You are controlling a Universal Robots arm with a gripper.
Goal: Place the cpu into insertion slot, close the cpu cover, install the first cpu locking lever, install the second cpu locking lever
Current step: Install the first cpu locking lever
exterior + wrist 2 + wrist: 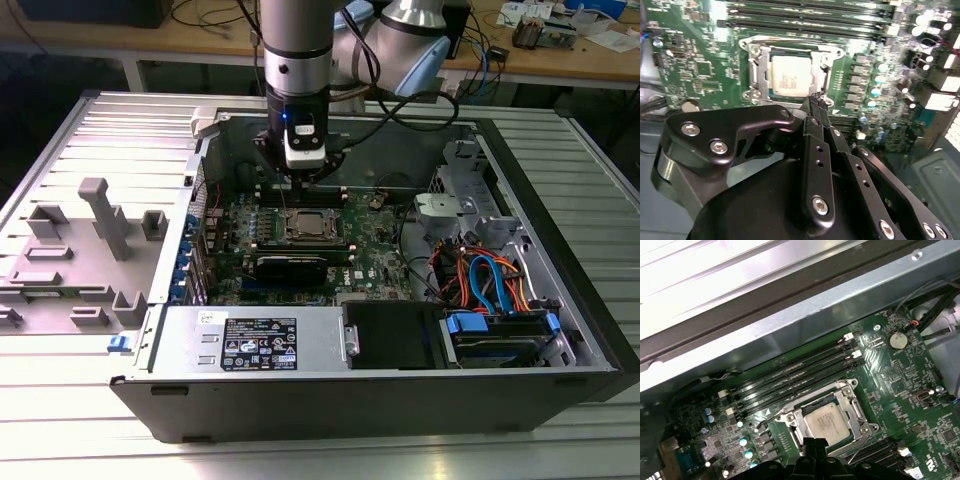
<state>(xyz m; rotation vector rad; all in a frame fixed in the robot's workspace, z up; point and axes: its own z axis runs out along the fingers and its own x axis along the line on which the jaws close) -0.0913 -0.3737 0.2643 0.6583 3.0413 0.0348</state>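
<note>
The cpu (790, 75) (826, 421) lies flat in the insertion slot (310, 226) on the green board, its pale metal top showing. The cpu cover (756, 75) (854, 405) lies down around it as a silver frame. Thin wire levers (777, 412) (864, 447) run along two sides of the socket; I cannot tell whether they are latched. My gripper (300, 183) (816, 101) (815, 442) hangs just above the socket's edge, its black fingertips pressed together and holding nothing.
Black memory slots (800, 367) run beside the socket, next to the grey case wall (805, 320). A long black card (290, 266) sits in front of the socket. Cables (480, 275) and drive bays fill the exterior view's right. A grey fixture tray (80, 250) stands outside the case.
</note>
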